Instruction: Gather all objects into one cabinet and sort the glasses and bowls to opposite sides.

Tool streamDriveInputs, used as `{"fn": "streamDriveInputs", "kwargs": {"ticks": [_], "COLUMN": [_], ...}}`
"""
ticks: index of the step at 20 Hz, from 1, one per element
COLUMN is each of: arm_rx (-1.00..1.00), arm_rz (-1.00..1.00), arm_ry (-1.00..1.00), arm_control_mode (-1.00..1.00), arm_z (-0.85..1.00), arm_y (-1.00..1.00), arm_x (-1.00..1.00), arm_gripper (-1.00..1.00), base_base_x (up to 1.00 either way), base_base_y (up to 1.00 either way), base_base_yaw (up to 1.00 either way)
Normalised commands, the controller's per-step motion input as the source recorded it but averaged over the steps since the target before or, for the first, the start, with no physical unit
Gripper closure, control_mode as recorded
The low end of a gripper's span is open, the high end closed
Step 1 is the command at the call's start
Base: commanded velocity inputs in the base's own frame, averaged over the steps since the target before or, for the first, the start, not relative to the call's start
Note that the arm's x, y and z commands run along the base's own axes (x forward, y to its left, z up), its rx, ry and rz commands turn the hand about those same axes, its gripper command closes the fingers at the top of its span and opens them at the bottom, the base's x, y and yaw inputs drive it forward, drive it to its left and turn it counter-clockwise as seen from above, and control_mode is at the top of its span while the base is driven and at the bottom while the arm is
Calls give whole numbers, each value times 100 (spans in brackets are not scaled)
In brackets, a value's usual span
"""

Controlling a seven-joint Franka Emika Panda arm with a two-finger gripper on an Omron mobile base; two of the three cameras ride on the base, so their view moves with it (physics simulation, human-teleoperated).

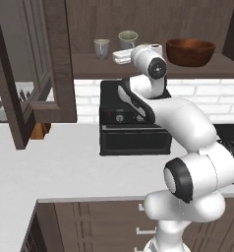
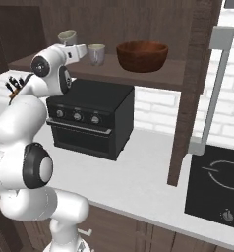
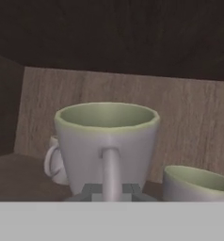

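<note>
From the left base view: gripper (image 1: 123, 57) is reaching onto the cabinet (image 1: 114, 66) shelf, left of the bowl (image 1: 190, 51); one cup is standing further left, another is held up by the gripper, a third (image 1: 156, 48) is peeking behind the wrist.

From the right base view: hand is lying between rear cup (image 2: 67, 37) and front cup (image 2: 96, 53), both left of the bowl (image 2: 141, 55); jaws are hidden.

From the hand view: one cup (image 3: 107, 143) is held up dead ahead, handle (image 3: 111, 173) between the jaws; opening cannot be told.
</note>
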Motion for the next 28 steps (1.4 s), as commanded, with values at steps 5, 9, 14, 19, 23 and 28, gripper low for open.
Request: {"fn": "streamDriveInputs", "kwargs": {"ticks": [5, 9, 14, 19, 23, 28], "arm_rx": [3, 5, 4, 0, 0, -1], "arm_rz": [0, 0, 0, 0, 0, 0], "arm_ry": [9, 15, 11, 10, 10, 4], "arm_control_mode": [-100, -100, -100, -100, -100, -100], "arm_z": [0, 0, 0, -1, -6, -9], "arm_y": [2, 1, 0, 0, 0, 0], "arm_x": [0, 0, 0, 0, 0, 0], "arm_gripper": [100, 100, 100, 100, 100, 100], "base_base_x": [0, 0, 0, 0, 0, 0], "base_base_y": [0, 0, 0, 0, 0, 0], "base_base_yaw": [0, 0, 0, 0, 0, 0]}}
